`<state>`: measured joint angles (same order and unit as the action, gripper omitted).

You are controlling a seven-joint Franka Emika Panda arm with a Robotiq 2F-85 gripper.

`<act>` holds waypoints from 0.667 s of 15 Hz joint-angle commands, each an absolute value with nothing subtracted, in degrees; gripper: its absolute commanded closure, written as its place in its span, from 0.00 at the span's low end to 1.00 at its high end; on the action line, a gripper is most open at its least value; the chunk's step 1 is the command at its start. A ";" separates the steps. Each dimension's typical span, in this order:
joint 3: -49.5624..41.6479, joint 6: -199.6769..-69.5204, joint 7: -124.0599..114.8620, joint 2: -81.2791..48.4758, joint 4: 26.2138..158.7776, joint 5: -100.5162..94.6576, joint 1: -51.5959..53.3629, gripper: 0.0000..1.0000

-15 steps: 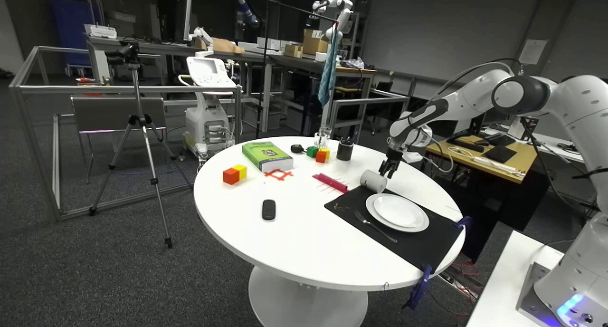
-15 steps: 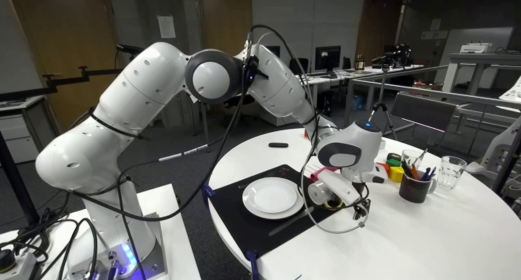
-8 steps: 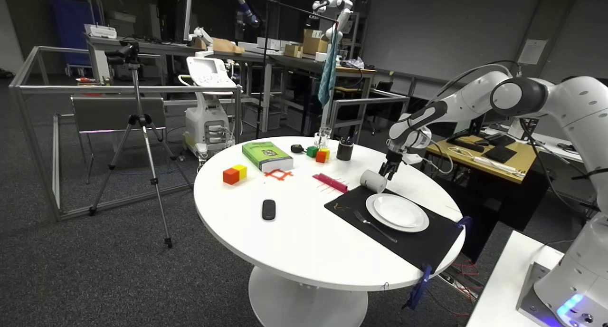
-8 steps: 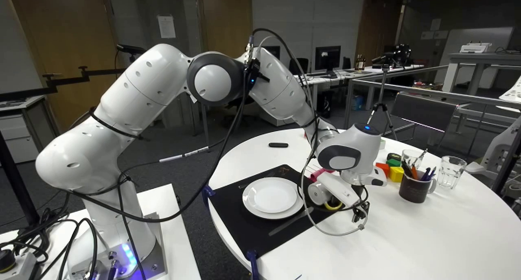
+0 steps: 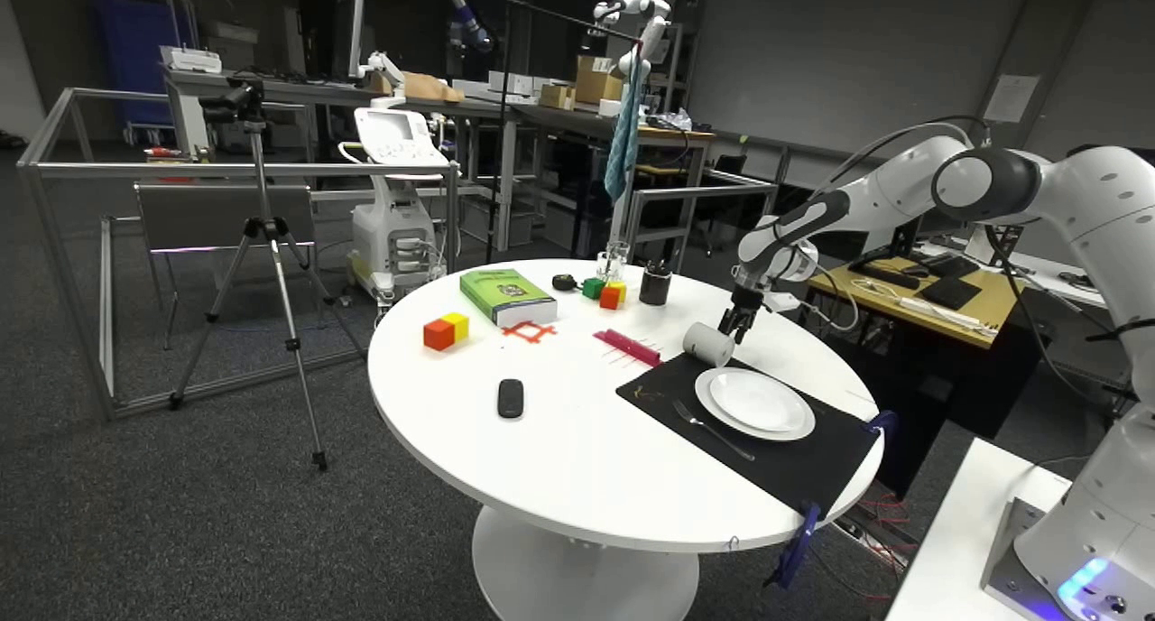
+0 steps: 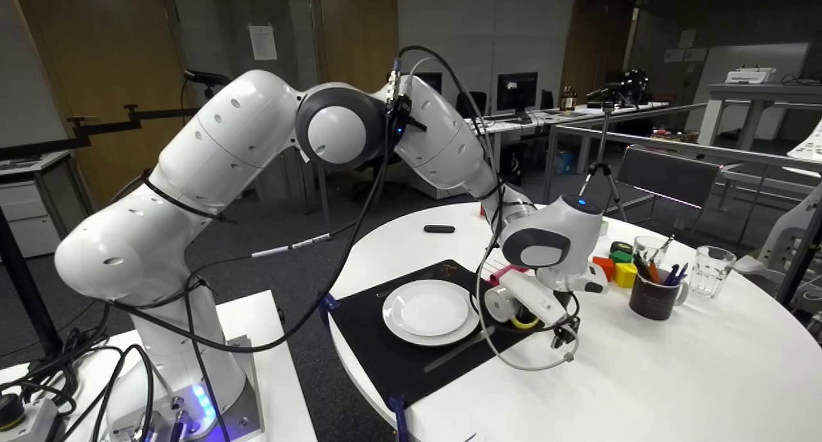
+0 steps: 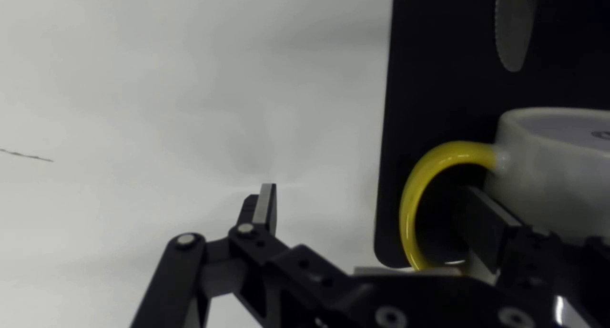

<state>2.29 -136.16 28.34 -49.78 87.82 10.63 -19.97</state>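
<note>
My gripper (image 7: 369, 189) is open in the wrist view, its fingers wide apart. A white mug (image 7: 548, 185) with a yellow handle (image 7: 410, 199) lies on its side at the right. The handle stands between the two fingers. The right finger appears at the handle's loop, close to the mug's body; whether it touches is unclear. The left finger is over the white table. In both exterior views the gripper (image 5: 738, 321) (image 6: 565, 334) is low over the table beside the mug (image 5: 708, 344) (image 6: 501, 303), at the edge of a black placemat (image 5: 812, 477) (image 6: 398, 365).
White stacked plates (image 5: 760, 401) (image 6: 430, 308) sit on the mat between a fork (image 5: 713, 431) and a knife (image 6: 459, 349). A pen mug (image 6: 654, 299), glasses (image 6: 713, 272), coloured blocks (image 6: 625, 275), a pink piece (image 5: 629, 347), a green book (image 5: 505, 298) and a black handset (image 5: 511, 398) are on the table.
My gripper has shifted slightly toward the mug and stays low. The mug has barely moved, if at all. The other things have not moved.
</note>
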 commanded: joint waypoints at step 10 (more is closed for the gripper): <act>5.07 -128.52 31.96 -51.35 82.53 10.81 -22.15 0.00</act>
